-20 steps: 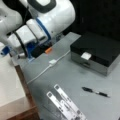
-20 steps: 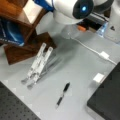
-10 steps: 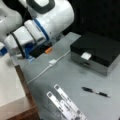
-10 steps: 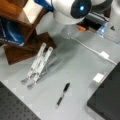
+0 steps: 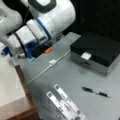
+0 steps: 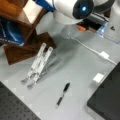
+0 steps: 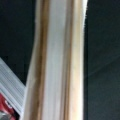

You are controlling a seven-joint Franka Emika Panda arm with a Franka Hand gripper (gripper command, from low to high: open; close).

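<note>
Arm: my white arm [image 5: 47,17] fills the far left, over the table [image 5: 75,75] edge by the wooden shelf [image 6: 27,37]
Box: black, far right [image 5: 100,50]
Stand: silver-white folding stand [image 6: 38,63], near left on the table
Cable: white [image 5: 53,62], runs across the table below my arm
Pen: black [image 6: 62,95], near right of the stand, well apart from me
Gripper: hidden behind my arm; I cannot tell whether it is open or holding anything
Wrist view: a pale wooden edge [image 7: 58,62] close up
</note>
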